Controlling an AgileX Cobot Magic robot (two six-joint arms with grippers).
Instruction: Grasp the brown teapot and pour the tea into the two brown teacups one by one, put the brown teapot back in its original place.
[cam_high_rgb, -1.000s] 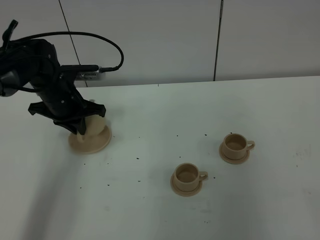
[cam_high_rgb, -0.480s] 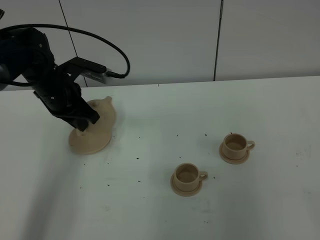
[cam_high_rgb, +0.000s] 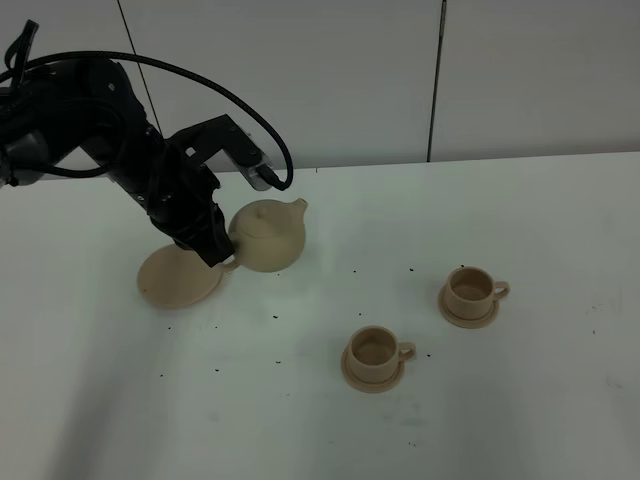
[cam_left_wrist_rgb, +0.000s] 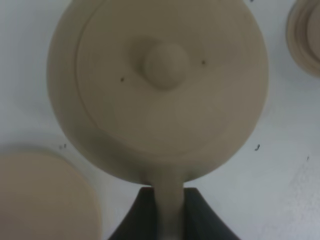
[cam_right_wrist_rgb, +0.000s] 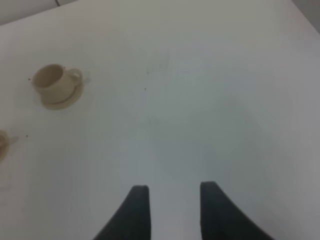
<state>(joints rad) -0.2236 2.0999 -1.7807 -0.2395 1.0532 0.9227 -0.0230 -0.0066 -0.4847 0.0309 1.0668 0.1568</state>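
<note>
The brown teapot (cam_high_rgb: 268, 235) hangs upright above the table, just right of its wide round saucer (cam_high_rgb: 178, 280), the original place. My left gripper (cam_high_rgb: 222, 258) is shut on the teapot's loop handle. In the left wrist view the lidded teapot (cam_left_wrist_rgb: 160, 90) fills the frame, the handle pinched in the left gripper (cam_left_wrist_rgb: 168, 200), the saucer (cam_left_wrist_rgb: 45, 200) beside it. The two brown teacups (cam_high_rgb: 375, 350) (cam_high_rgb: 470, 288) stand on small saucers at centre right. The tea is hidden under the lid. My right gripper (cam_right_wrist_rgb: 173, 192) is open over bare table, a teacup (cam_right_wrist_rgb: 52, 82) far from it.
The white table (cam_high_rgb: 520, 200) carries small dark specks around the cups. A white panelled wall (cam_high_rgb: 340, 80) runs along the back edge. The left arm's black cable (cam_high_rgb: 200, 85) loops above the teapot.
The left arm has lifted the teapot off its wide saucer and carried it to the right, toward the cups. The saucer now lies bare. The cups have not moved.
</note>
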